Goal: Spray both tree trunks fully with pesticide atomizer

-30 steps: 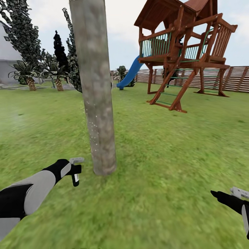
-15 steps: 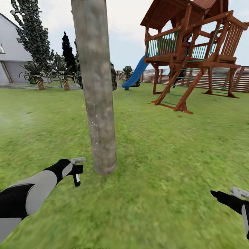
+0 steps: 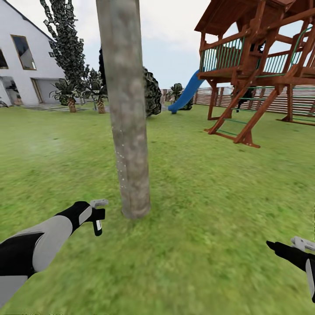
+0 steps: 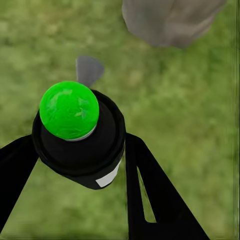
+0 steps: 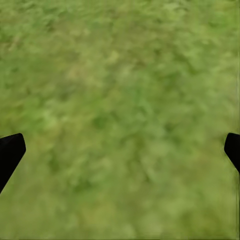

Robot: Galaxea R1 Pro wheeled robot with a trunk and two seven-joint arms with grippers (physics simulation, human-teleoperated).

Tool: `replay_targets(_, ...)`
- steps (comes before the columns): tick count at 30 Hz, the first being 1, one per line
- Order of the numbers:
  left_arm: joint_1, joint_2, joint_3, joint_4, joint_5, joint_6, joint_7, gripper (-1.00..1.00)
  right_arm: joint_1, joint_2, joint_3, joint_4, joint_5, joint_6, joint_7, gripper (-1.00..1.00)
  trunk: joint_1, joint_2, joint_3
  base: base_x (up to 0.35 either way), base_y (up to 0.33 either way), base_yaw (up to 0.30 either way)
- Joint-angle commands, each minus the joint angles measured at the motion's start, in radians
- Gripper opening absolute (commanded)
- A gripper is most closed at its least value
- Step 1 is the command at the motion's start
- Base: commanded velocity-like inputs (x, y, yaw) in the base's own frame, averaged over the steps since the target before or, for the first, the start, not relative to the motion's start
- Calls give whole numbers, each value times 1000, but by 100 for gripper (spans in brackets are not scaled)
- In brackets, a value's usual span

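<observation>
Clamping the pesticide atomizer point(image 3: 97, 221) between closed fingers, the left gripper point(image 3: 97, 212) hangs just beside the base of the tree trunk point(image 3: 129, 131), the nearer arm by far; the right gripper point(image 3: 302, 243), jaws wide, hovers over grass point(image 3: 210, 227).
</observation>
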Motion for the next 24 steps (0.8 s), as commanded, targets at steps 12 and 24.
replay_targets(12,-1,0,7,-1,-1,6,-2,-100,-1,1,-3,-1,11,2,9,100,0,0,-1,0,-306,119)
replay_targets(24,-1,0,8,-1,-1,6,-2,-100,-1,0,-3,-1,11,2,9,100,0,0,-1,125,-308,155)
